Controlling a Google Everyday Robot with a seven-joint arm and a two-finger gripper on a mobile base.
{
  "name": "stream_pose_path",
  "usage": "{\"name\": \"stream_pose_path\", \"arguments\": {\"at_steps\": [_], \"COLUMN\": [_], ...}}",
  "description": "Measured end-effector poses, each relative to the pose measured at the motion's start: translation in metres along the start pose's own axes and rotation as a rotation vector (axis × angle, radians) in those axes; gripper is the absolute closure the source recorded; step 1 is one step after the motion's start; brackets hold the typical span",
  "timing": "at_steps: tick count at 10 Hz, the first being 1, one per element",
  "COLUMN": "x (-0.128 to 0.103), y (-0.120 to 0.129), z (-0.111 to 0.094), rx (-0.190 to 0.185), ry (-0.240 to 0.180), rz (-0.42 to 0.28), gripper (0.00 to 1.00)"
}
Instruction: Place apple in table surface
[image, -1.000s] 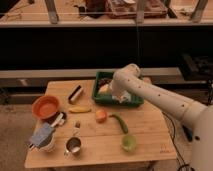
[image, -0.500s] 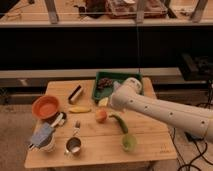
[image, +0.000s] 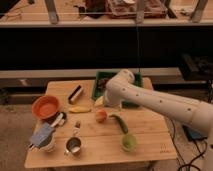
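The apple, small and orange-red, rests on the light tan wooden table surface near its middle, right of a yellow banana-like fruit. My white arm reaches in from the right and bends over the dark green tray. My gripper is at the arm's lower left end, just above and behind the apple, mostly hidden by the wrist. It holds nothing that I can see.
An orange bowl stands at the left. A dark block lies behind the banana. A green elongated vegetable, a green cup, a metal cup and a cloth-covered mug stand along the front.
My arm has swung left and forward across the tray, covering more of it. The apple lies in the same spot on the table.
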Motion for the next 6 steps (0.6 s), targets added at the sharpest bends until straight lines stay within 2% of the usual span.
{"name": "stream_pose_path", "arguments": {"at_steps": [2,3,6], "x": [-0.014,-0.028,-0.04], "y": [-0.031,-0.039,-0.034], "z": [0.003,0.007,0.041], "rx": [-0.049,-0.084,-0.161], "ry": [-0.066,-0.094,-0.125], "rz": [-0.085,-0.103,-0.084], "gripper": [0.2,0.2,0.2]}}
